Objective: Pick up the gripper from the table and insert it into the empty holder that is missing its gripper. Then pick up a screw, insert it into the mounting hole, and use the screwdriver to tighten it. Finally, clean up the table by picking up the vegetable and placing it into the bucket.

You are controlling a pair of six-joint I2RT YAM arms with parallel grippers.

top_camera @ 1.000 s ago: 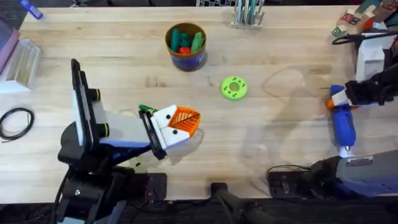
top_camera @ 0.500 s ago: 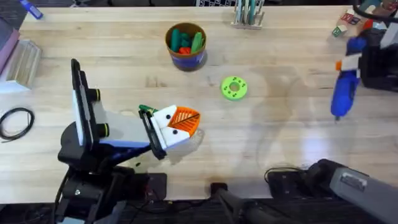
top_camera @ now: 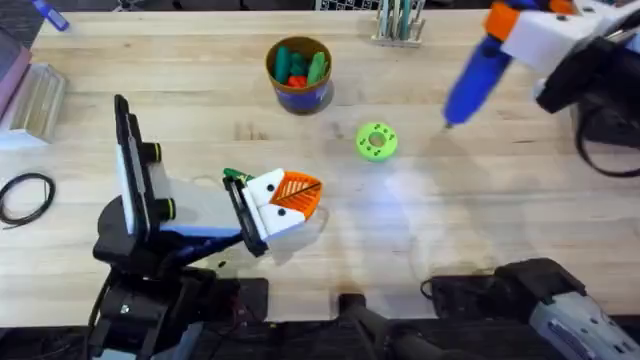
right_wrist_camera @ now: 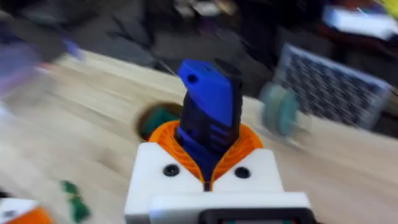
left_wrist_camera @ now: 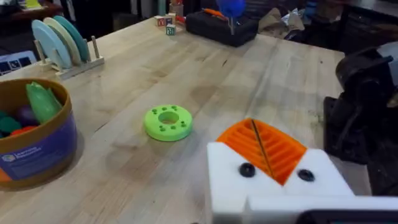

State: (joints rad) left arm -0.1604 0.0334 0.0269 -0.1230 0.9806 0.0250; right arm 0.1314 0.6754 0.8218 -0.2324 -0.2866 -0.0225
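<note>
Screwdriver [top_camera: 478, 72] hangs tilted, apparently clamped in right gripper [top_camera: 530, 35]; left gripper [top_camera: 290, 200] closed.

A light wooden table [top_camera: 200, 90] is spanning the scene. A black cable coil [top_camera: 25, 195] is lying at nine o'clock, a rack of upright discs [top_camera: 398, 22] standing at twelve o'clock.

The blue screwdriver [top_camera: 478, 72] hung tilted above the desk [top_camera: 480, 230], bit down, clamped by the right gripper [top_camera: 535, 35].
</note>
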